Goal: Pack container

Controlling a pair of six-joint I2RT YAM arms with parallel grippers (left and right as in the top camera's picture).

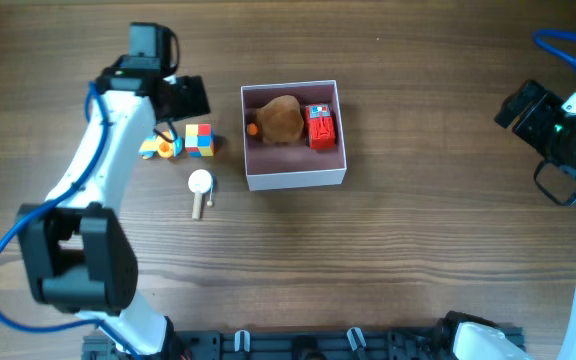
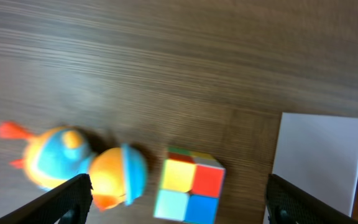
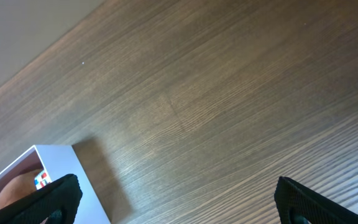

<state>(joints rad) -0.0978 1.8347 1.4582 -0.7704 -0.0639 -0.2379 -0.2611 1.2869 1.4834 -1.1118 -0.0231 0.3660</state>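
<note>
Left end effector: fingers spread wide, empty, over multicoloured plastic cube.
Right end effector: spread wide, empty, above wooden counter.
White square container: mid-counter, opening upward, no long axis, sides slightly skewed; holds brown plush lump and red toy.

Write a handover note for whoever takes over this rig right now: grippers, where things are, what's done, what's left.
Left gripper: open, empty, above the colour cube and blue-and-orange toy.
Right gripper: open, empty, far right of the container.
Done: brown plush and red toy lie in the container.
Left: colour cube, blue-and-orange toy and white-headed wooden piece, all outside, on the left arm's side of the container.
</note>
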